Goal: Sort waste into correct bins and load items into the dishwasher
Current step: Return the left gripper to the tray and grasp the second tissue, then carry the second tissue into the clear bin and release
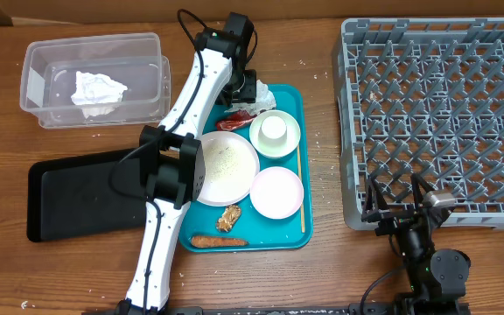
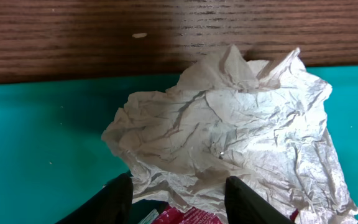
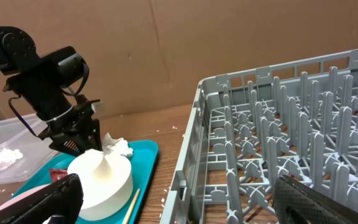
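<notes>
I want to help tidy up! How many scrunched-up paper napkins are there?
2. One crumpled white napkin lies in the clear tub; another on the teal tray's far end. More may hide under the left arm.

The left arm (image 1: pixel 182 114) is wearing white shells between black joints, trailing a black cable (image 1: pixel 185 19); right arm (image 1: pixel 431 262), left claw (image 2: pixel 178 199) and right claw (image 1: pixel 399 203) are showing black.

Clear tub (image 1: pixel 33 80) is open-topped; one crumpled napkin (image 1: pixel 97 90) sits mid-floor, with room around it. The left arm (image 1: pixel 186 122) lies diagonally over the black tray's (image 1: pixel 68 197) right end and the teal tray's (image 1: pixel 294 98) left edge, barring that side. A bowl with cup (image 1: pixel 275 133) crowds the tray's far corner. A bare wood strip (image 1: pixel 326 157) between teal tray and dish rack (image 1: pixel 436 114) is passable. Upright pegs fill the rack.
</notes>
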